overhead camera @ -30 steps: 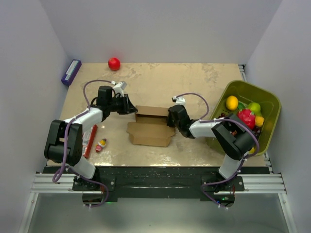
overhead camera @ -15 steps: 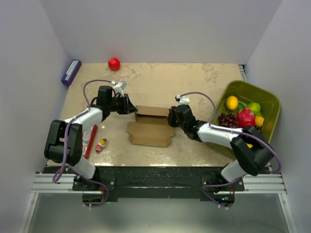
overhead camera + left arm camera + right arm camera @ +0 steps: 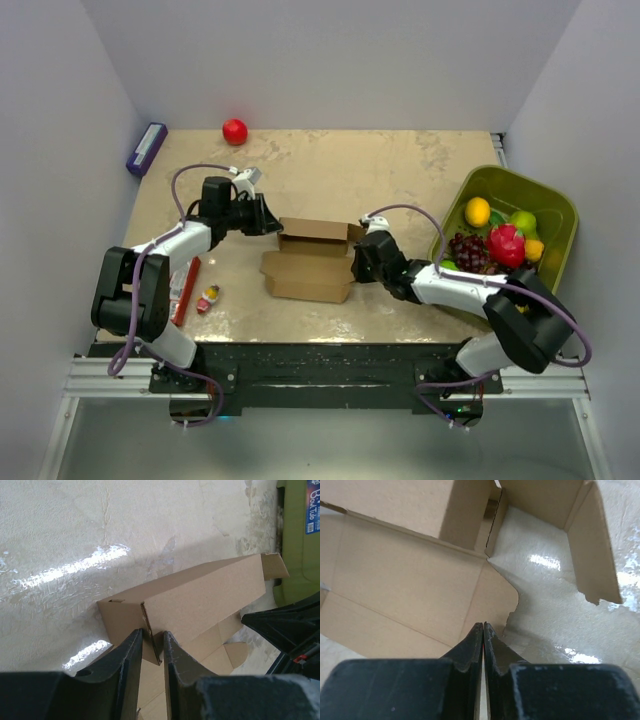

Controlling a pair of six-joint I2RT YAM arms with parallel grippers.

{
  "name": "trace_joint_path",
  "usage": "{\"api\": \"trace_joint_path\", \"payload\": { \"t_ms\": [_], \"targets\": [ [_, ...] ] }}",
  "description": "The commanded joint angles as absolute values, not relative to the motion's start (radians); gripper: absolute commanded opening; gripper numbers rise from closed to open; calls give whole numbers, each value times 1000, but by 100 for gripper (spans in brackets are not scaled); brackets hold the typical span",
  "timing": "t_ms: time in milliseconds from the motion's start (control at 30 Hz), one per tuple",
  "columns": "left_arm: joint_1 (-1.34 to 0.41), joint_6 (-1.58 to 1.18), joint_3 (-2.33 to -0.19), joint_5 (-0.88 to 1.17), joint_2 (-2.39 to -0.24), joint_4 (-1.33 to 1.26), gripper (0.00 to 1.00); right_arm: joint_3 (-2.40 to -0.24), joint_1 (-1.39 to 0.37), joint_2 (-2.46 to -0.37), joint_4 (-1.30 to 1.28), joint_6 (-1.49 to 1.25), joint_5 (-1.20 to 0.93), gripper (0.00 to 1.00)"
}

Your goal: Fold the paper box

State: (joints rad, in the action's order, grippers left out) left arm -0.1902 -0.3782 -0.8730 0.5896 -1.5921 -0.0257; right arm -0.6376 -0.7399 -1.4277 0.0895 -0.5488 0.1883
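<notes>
The paper box (image 3: 312,265) is brown cardboard, partly folded, lying mid-table with its far wall raised and flaps spread. My left gripper (image 3: 272,226) is at its far left corner. In the left wrist view the gripper (image 3: 152,635) is shut on an upright flap edge of the box (image 3: 200,595). My right gripper (image 3: 356,262) is at the box's right side. In the right wrist view it (image 3: 483,626) is shut and empty, its tips over a flat side flap of the box (image 3: 405,585).
A green bin (image 3: 560,200) of toy fruit stands at the right and shows in the left wrist view (image 3: 295,540). A red ball (image 3: 235,131) and a purple box (image 3: 146,148) lie at the back left. A red pack (image 3: 187,290) and a small toy (image 3: 209,297) lie front left.
My right gripper has moved nearer along the box's right side and has risen a little. The left arm and the box have stayed put.
</notes>
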Motion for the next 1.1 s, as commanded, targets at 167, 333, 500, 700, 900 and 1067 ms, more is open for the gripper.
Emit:
{"api": "trace_joint_path", "payload": {
  "t_ms": [167, 333, 500, 700, 900, 1067],
  "targets": [
    [-189, -348, -890, 569, -1586, -5, 27, -678, -747, -1528, 37, -560, 179, 5],
    [-189, -348, -891, 571, -1586, -5, 26, -686, -746, -1574, -32, -591, 253, 1],
    [-189, -350, -890, 571, -1585, -3, 26, -687, -747, -1557, -17, -588, 232, 2],
    [-189, -348, -891, 565, -1585, -3, 26, -779, -747, -1415, -146, -532, 265, 32],
    [-189, -348, -890, 565, -1583, -2, 26, -859, -746, -1282, -259, -502, 310, 58],
    [-189, -347, -890, 563, -1580, -2, 26, -911, -721, -1307, -328, -476, 385, 63]
  ]
}}
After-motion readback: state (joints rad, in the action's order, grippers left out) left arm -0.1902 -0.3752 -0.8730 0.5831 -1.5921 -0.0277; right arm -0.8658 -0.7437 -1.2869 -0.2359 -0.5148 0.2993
